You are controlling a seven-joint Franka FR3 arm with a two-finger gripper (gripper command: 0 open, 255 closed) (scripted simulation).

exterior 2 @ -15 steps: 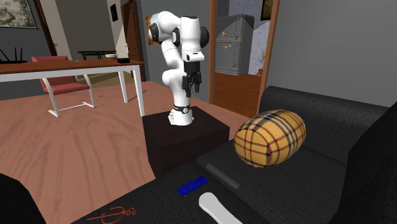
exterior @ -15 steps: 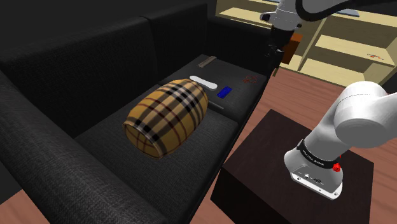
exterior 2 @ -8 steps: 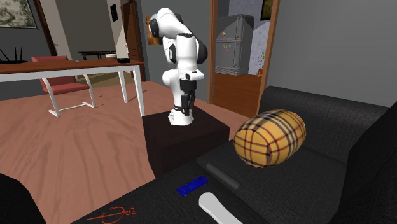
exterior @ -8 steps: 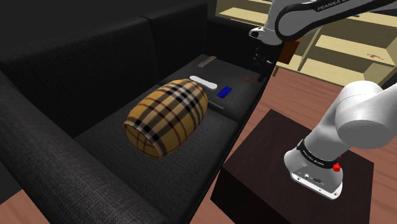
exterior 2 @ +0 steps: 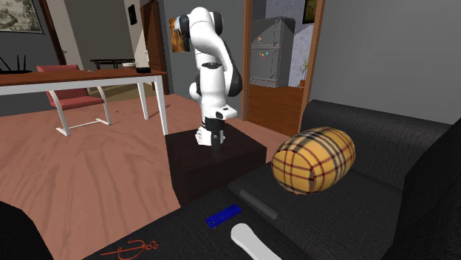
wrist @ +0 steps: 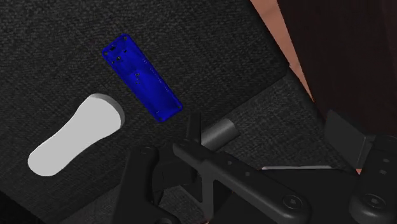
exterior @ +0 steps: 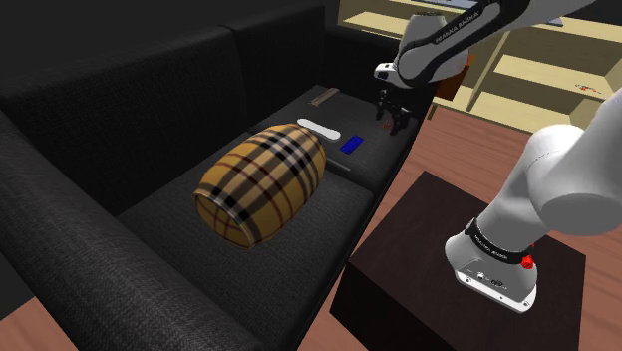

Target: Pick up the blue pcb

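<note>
You have the claw (exterior: 391, 118) spread, its two black fingers apart with nothing between them, hanging off the bent white arm above the far end of the black sofa (exterior: 150, 120). The blue pcb (exterior: 352, 145) lies flat on the seat cushion, at about 8 o'clock from the claw in the shoulder view and clear of it. From the pcb, a pale white paddle-shaped piece (exterior: 319, 128) sits near at 10 o'clock, and a tan plaid bolster pillow (exterior: 261, 182) rests further along the seat at 8 o'clock. In the second exterior view you see the pcb (exterior 2: 223, 215) near the cushion's front edge, the claw (exterior 2: 214, 138) far back at 12 o'clock by the dark stand (exterior 2: 214, 159), the white piece (exterior 2: 247, 240) at 4 o'clock and the pillow (exterior 2: 313, 159) at 2 o'clock. Through the wrist camera the pcb (wrist: 142, 77) lies ahead of the claw (wrist: 267, 127), untouched, with the white piece (wrist: 75, 135) beside it and a small grey block (wrist: 219, 132) just off its nearer end.
</note>
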